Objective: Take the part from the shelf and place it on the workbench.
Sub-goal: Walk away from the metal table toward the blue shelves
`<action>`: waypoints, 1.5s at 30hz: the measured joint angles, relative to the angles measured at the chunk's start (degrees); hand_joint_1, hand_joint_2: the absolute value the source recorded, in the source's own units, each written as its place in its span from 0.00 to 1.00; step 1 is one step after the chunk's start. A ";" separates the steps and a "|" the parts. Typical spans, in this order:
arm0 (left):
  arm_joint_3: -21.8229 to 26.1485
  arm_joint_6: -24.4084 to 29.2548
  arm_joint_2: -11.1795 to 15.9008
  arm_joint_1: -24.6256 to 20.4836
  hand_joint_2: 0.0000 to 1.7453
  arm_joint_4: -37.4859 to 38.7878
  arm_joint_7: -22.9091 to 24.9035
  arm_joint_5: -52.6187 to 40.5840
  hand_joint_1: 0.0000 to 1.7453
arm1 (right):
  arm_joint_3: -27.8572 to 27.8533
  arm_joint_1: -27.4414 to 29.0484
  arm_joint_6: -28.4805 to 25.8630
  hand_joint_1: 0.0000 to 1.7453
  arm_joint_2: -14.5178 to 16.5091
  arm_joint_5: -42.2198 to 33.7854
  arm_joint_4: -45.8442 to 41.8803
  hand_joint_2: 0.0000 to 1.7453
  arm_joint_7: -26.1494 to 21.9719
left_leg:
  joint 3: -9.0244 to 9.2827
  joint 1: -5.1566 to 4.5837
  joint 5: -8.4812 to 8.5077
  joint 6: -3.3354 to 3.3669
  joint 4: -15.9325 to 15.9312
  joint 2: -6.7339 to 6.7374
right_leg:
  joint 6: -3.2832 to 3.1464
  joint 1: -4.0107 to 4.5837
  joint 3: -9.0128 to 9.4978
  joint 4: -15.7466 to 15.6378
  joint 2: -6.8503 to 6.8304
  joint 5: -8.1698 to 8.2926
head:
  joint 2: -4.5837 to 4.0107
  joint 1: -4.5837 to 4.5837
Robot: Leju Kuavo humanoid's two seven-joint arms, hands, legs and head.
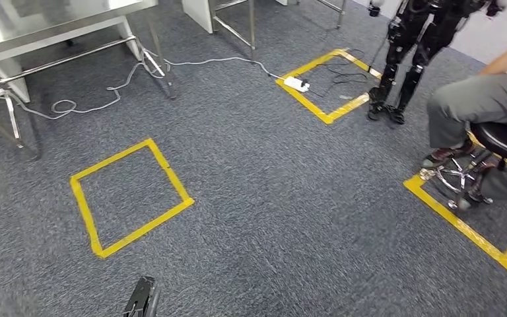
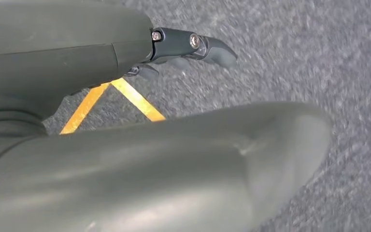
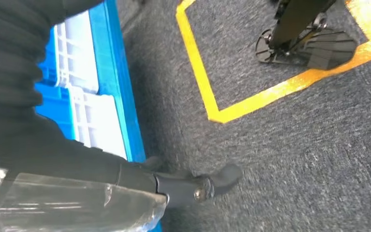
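In the head view, the dark tip of my left hand pokes in at the bottom edge over grey carpet. The left wrist view has that hand hanging above the carpet, its thick thumb and dark fingers apart with nothing between them. My right hand hangs beside a blue crate with white inserts. One dark finger reaches over the carpet. A clear glossy thing lies against this hand, and I cannot tell whether it is held. A steel-topped table stands at the far left.
Yellow tape squares mark the carpet: one ahead on the left, one farther off, one at the right. Cables trail from the table legs. Another robot's dark legs stand beside a person seated on a stool.
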 joint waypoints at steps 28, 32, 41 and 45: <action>0.02 -0.97 0.23 -0.32 0.00 0.04 1.64 -0.46 0.00 | -0.62 0.21 0.42 0.00 0.27 0.46 0.07 1.00 -0.10 | 2.66 -0.72 5.35 0.54 -7.50 6.11 | 0.32 0.36 -0.35 -0.11 -2.21 0.09 | 0.00 0.07; 0.02 -2.09 0.30 0.18 0.00 0.14 2.95 -0.87 0.00 | -0.99 0.17 0.75 0.00 0.26 0.44 0.07 1.00 -0.08 | -2.51 -0.20 -2.89 0.06 5.55 -0.71 | -0.92 0.50 -0.70 -0.13 0.84 0.86 | 0.00 -0.08; -0.21 -4.68 0.86 -0.04 0.00 0.27 7.65 -2.56 0.00 | -1.80 -0.89 1.02 0.00 0.53 -0.37 0.07 1.00 0.66 | 3.50 -0.66 4.28 2.45 -6.72 -6.41 | 0.33 1.09 -2.07 0.31 8.03 2.09 | 0.00 -0.07; -0.49 -5.99 0.87 -0.86 0.00 0.26 9.60 -3.08 0.00 | -2.18 -2.01 1.23 0.00 0.51 -0.38 0.07 1.00 1.48 | 3.73 -0.57 5.98 3.38 -8.76 -3.08 | 0.60 1.35 -5.56 5.09 3.78 0.06 | 0.00 0.35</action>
